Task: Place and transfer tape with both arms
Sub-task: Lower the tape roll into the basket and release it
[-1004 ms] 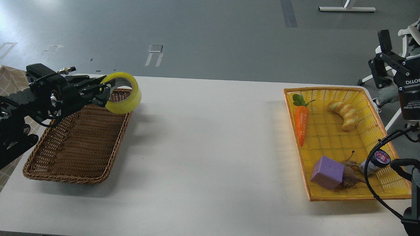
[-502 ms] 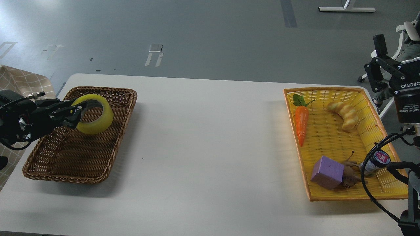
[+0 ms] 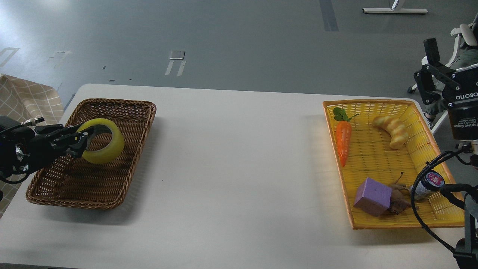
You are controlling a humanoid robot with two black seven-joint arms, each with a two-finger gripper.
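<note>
The yellow tape roll (image 3: 106, 145) is held over the brown wicker basket (image 3: 123, 175) at the table's left. My left gripper (image 3: 83, 140) comes in from the left and is shut on the roll's left rim, with one finger inside the ring. The roll hangs tilted, low over the basket's floor; I cannot tell if it touches. My right gripper (image 3: 433, 74) is raised at the far right edge, beyond the yellow basket, open and empty with its fingers pointing up.
A yellow plastic basket (image 3: 414, 220) at the right holds a toy carrot (image 3: 343, 140), a twisted bread (image 3: 392, 129), a purple block (image 3: 372, 196), a small jar (image 3: 427, 185) and a brown thing. A black cable (image 3: 420, 213) loops over its right corner. White table (image 3: 239, 157) lies between the baskets.
My left gripper with the tape has moved left and down, from above the basket's far right corner to low inside the basket. The right gripper has shifted slightly at the right edge.
</note>
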